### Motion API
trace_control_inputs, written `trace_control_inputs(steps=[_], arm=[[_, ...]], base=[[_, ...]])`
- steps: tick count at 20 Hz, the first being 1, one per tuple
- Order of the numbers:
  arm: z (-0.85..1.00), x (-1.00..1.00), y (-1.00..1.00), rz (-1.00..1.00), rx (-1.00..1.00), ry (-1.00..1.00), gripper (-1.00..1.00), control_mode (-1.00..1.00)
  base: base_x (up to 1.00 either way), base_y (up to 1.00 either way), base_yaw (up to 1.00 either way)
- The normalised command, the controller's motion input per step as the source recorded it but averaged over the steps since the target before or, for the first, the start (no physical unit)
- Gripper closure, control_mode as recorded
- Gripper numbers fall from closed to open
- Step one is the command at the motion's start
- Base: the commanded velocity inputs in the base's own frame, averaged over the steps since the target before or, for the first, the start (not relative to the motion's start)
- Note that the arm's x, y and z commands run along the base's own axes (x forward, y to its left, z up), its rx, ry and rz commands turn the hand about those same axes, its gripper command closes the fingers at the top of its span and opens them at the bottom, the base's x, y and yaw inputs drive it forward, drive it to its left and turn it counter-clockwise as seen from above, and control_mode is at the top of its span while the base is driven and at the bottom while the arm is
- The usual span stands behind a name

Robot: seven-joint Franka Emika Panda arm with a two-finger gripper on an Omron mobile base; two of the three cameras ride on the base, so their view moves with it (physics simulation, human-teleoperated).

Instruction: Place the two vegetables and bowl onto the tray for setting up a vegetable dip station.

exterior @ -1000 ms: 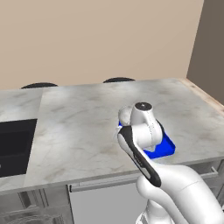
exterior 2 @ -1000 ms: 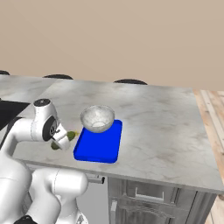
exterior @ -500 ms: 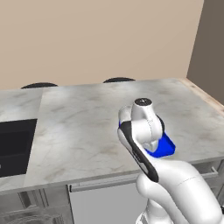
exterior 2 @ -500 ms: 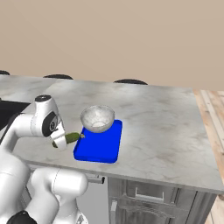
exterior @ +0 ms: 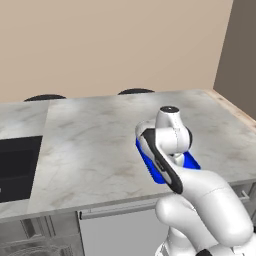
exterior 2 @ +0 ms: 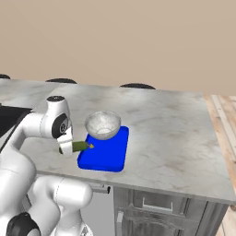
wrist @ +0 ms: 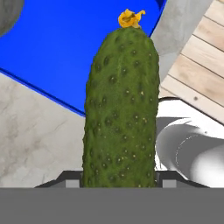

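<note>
1. Pincer (exterior 2: 69, 148): half-closed on the cucumber (wrist: 120, 105), which stands straight out from between the finger tips. The tips themselves are cut off at the foot of the hand view, showing as two small dark stubs either side of the cucumber's base. In the left base view the arm's own wrist hides the pincer.
2. Cucumber (exterior 2: 81, 146): dark green and warty, with a small yellow flower end at its far tip. In the right base view it lies roughly level, held above the counter (exterior 2: 175, 138) at the tray's near left edge, its tip pointing at the tray.
3. Tray (exterior 2: 108, 154): bright blue, just beyond the cucumber's tip. In the hand view it lies behind the cucumber, cut off at the top (wrist: 52, 48). In the left base view the arm covers most of it, leaving two blue slivers (exterior: 191, 161).
4. Bowl (exterior 2: 103, 124): grey-white and speckled, past the pincer, resting on the tray's far end. The hand view catches a grey corner of it.
5. Carrot: cannot be made out.
</note>
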Motion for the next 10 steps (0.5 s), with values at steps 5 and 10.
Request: trace_control_inputs(steps=[5,10], arm=[[0.0,0.0,-0.27,-0.16,0.05,0.05,1.0,-1.0],[-0.01,0.02,-0.24,-0.11,0.03,0.02,1.0,-1.0]], base=[[0.0,0.0,0.0],[0.0,0.0,0.0]])
